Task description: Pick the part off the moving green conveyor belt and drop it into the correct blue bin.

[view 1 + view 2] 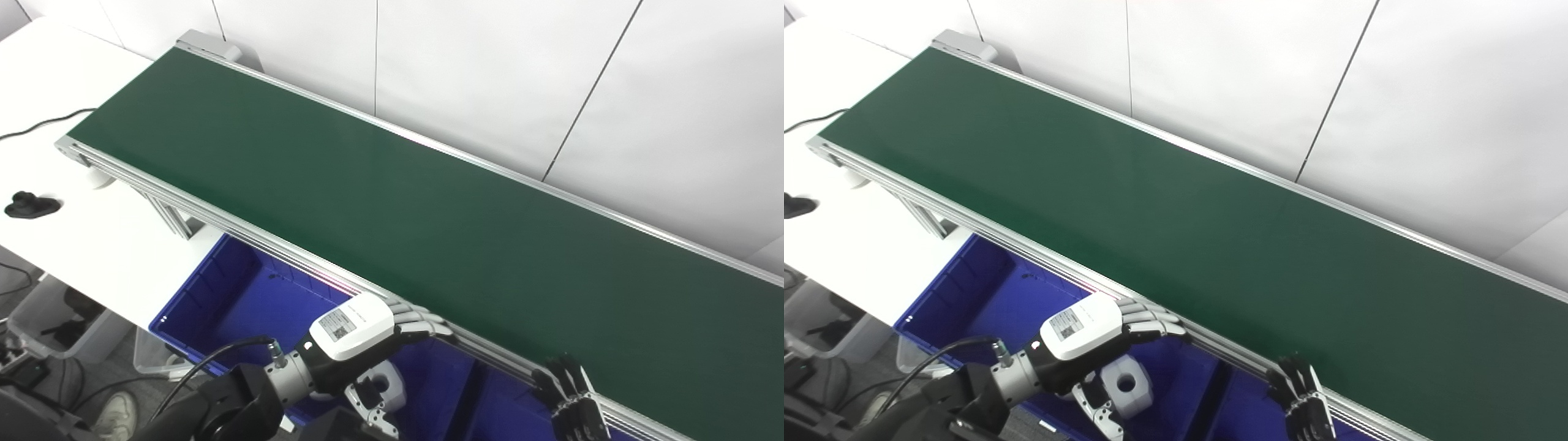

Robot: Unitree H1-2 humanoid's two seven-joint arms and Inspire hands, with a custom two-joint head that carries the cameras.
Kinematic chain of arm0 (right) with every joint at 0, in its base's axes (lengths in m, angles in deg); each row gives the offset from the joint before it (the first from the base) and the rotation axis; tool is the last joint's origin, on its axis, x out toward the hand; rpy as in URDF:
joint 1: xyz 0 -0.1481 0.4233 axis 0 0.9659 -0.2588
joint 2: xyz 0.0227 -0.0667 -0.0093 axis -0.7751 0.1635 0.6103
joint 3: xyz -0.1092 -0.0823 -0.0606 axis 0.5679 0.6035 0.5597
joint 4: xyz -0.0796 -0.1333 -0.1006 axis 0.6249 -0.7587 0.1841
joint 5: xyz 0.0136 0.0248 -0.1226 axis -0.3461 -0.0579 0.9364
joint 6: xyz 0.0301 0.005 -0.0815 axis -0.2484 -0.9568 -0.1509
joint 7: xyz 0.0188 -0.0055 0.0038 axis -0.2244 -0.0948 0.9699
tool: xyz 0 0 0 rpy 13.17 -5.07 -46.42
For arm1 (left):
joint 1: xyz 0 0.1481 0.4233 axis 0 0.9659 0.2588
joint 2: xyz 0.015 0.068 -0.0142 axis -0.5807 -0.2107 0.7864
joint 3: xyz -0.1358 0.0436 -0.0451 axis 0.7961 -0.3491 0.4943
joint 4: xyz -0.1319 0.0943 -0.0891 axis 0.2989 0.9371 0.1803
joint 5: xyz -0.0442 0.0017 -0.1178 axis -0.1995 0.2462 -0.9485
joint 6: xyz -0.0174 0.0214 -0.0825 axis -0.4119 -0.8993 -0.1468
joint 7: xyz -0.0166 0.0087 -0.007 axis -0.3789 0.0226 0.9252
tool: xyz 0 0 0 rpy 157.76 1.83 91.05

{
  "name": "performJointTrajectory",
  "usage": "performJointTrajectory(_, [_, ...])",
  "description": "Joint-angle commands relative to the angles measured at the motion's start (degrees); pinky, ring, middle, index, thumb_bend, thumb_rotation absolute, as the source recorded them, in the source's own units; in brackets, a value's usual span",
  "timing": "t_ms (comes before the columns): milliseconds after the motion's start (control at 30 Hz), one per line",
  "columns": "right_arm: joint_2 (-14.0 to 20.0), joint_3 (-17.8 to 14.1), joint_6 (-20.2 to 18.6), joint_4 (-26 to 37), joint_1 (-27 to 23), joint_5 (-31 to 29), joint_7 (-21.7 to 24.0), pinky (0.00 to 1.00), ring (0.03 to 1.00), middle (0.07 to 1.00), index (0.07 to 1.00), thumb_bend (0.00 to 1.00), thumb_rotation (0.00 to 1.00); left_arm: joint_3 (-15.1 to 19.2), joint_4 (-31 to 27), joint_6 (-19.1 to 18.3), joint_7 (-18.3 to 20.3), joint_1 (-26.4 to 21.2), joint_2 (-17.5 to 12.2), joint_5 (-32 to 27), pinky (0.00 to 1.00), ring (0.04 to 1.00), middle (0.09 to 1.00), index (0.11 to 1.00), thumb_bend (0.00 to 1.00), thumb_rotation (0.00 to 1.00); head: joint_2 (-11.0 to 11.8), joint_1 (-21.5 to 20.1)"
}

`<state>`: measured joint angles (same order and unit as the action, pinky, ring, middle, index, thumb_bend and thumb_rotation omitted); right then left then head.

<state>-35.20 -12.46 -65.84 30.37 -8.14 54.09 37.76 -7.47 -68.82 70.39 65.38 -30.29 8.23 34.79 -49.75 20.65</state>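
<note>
The green conveyor belt (pixel 429 202) runs diagonally from upper left to lower right, framed by aluminium rails, with a white wall behind it. At its far left end it rests on a white desk (pixel 73 239), where a small black object (pixel 27 205) lies near a black cable (pixel 43 124). Below the belt's near rail sits a blue bin (pixel 239 294). The left hand (pixel 1102 334), white-backed with a label, hangs over this bin, its fingers (pixel 1151 318) stretched out flat against the rail and gripping nothing. Just under it, inside the bin, is the part (pixel 1127 384), a white block with a round hole. The right hand (pixel 1304 398), dark, shows at the bottom edge by the rail, fingers pointing up and apart, holding nothing.
</note>
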Motion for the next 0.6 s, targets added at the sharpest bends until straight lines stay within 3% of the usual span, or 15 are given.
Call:
performJointTrajectory(0, [-0.4, -0.09, -0.18, 2.65, 0.55, 0.42, 0.27, 0.82, 0.842, 0.888, 0.911, 0.78, 0.86, -1.03, -4.61, 3.41, -2.48, 1.71, 2.6, -7.23, 0.78, 0.801, 0.806, 0.759, 0.88, 0.68, -0.66, -2.69])
performJointTrajectory(167, [-1.81, -0.07, -0.06, 1.91, 0.1, 3.04, -0.72, 0.82, 0.834, 0.88, 0.897, 0.77, 0.86, -3.54, -5.4, 6.74, -3.56, 1.53, 9.3, -21.47, 0.71, 0.794, 0.791, 0.743, 0.82, 0.62, -1.09, -9.15])
performJointTrajectory(200, [-2.3, 0.03, -0.39, 1.76, 0.03, 4.0, -1.04, 0.83, 0.834, 0.88, 0.896, 0.77, 0.86, -3.64, -4.85, 7.26, -3.73, 1.35, 10.6, -23.55, 0.71, 0.794, 0.79, 0.743, 0.82, 0.62, -1.07, -12.0])
performJointTrajectory(300, [-3.69, 0.36, -0.88, 1.44, -0.06, 6.64, -1.85, 0.82, 0.834, 0.879, 0.894, 0.78, 0.88, -3.1, -2.18, 7.22, -4.06, 1.75, 14.38, -26.44, 0.73, 0.811, 0.812, 0.773, 0.8, 0.66, -0.94, -15.49])
performJointTrajectory(333, [-4.48, 0.6, -0.79, 1.14, -0.04, 7.86, -2.38, 0.82, 0.835, 0.879, 0.893, 0.79, 0.88, -2.99, -0.65, 5.18, -2.89, 1.57, 14.42, -28.51, 0.74, 0.817, 0.821, 0.785, 0.79, 0.68, -0.82, -18.74])
performJointTrajectory(367, [-5.27, 0.82, -0.51, 0.7, -0.01, 8.93, -2.9, 0.82, 0.836, 0.878, 0.89, 0.79, 0.88, -2.64, 0.32, 2.09, -1.49, 1.43, 14.14, -29.99, 0.88, 0.913, 0.91, 0.858, 0.81, 0.74, -0.74, -20.48])
performJointTrajectory(433, [-7.14, 1.34, -0.05, -0.12, 0.26, 10.83, -4.17, 0.82, 0.835, 0.877, 0.886, 0.79, 0.88, -1.55, 1.44, -3.88, 1.36, 0.78, 12.71, -32.72, 0.96, 0.984, 0.983, 0.932, 0.85, 0.82, -0.63, -24.83])
performJointTrajectory(567, [-10.8, 2.61, 1.1, -1.75, 0.83, 15.15, -7.3, 0.83, 0.845, 0.882, 0.889, 0.79, 0.89, 0.27, 3.84, -5.53, 4.98, -1.68, 9.38, -34.5, 0.99, 0.999, 0.999, 0.965, 0.81, 0.83, -1.05, -33.28])
